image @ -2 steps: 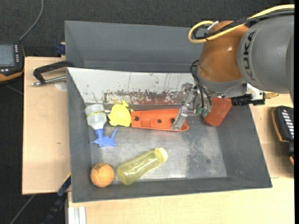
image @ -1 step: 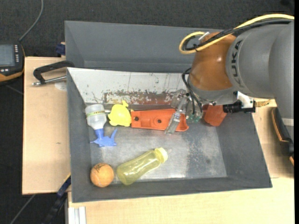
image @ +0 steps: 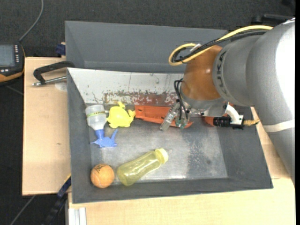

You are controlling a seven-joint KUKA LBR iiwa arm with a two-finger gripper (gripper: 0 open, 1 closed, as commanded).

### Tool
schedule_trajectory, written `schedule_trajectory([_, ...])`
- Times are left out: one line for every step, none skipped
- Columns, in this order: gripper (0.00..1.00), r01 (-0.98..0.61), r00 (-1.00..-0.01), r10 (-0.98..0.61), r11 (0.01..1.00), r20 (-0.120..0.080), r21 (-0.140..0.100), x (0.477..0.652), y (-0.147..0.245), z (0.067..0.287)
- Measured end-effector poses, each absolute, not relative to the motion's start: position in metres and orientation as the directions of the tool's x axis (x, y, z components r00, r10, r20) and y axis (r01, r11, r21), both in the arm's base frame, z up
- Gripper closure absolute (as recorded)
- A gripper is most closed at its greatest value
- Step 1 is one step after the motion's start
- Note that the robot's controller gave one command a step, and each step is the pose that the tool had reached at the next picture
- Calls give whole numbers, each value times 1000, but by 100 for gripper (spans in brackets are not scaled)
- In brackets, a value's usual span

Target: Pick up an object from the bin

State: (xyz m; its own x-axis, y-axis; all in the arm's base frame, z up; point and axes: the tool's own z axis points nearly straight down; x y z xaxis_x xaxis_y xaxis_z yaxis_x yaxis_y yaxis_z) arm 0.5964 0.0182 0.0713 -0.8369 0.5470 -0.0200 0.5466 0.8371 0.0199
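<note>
My gripper [image: 172,123] hangs low at the back of the bin, over the right half of a long orange-red tool [image: 150,115] that lies along the back wall. Its fingers stand open, side by side along the tool, over it, and I cannot tell whether they touch it. A yellow rubber toy [image: 120,116] sits just left of the tool's end.
Further left lie a clear cup-shaped piece [image: 95,116] and a small blue toy [image: 106,140]. A yellowish plastic bottle [image: 141,167] and an orange ball [image: 102,175] rest near the front wall. The arm's bulk covers the bin's right rear part.
</note>
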Motion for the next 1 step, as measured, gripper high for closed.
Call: schedule_trajectory([100, 547, -837, 547, 837, -20, 20, 596, 18, 71])
